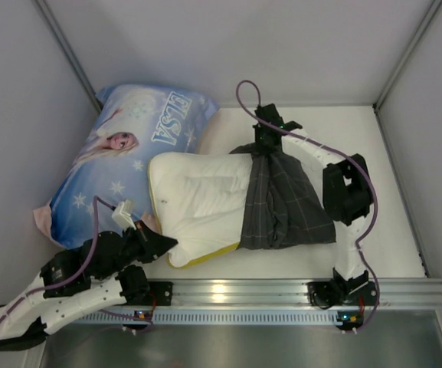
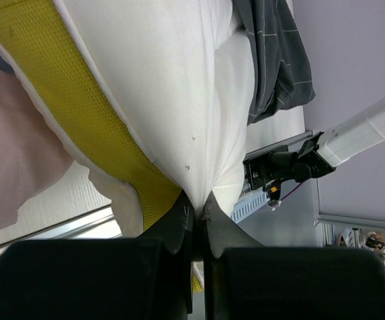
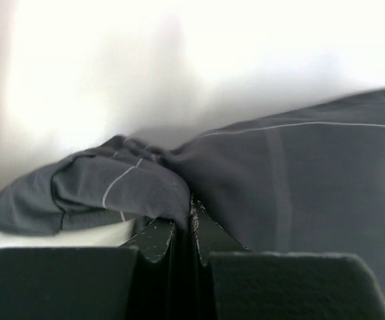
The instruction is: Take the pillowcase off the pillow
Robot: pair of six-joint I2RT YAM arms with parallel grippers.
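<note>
The white quilted pillow (image 1: pixel 201 195) with yellow piping lies across the table's middle, its left two thirds bare. The dark grey checked pillowcase (image 1: pixel 286 203) still covers its right end, bunched toward the far edge. My left gripper (image 1: pixel 162 244) is shut on the pillow's near-left corner; in the left wrist view the white fabric (image 2: pixel 199 120) is pinched between the fingers (image 2: pixel 179 223). My right gripper (image 1: pixel 265 147) is shut on the pillowcase's far bunched edge; the right wrist view shows grey cloth (image 3: pixel 145 180) clamped between its fingers (image 3: pixel 205 230).
A larger blue ELSA-print pillow (image 1: pixel 132 146) lies at the back left, touching the white pillow. Grey walls (image 1: pixel 21 115) enclose the table on three sides. An aluminium rail (image 1: pixel 282 291) runs along the near edge, with both arm bases on it.
</note>
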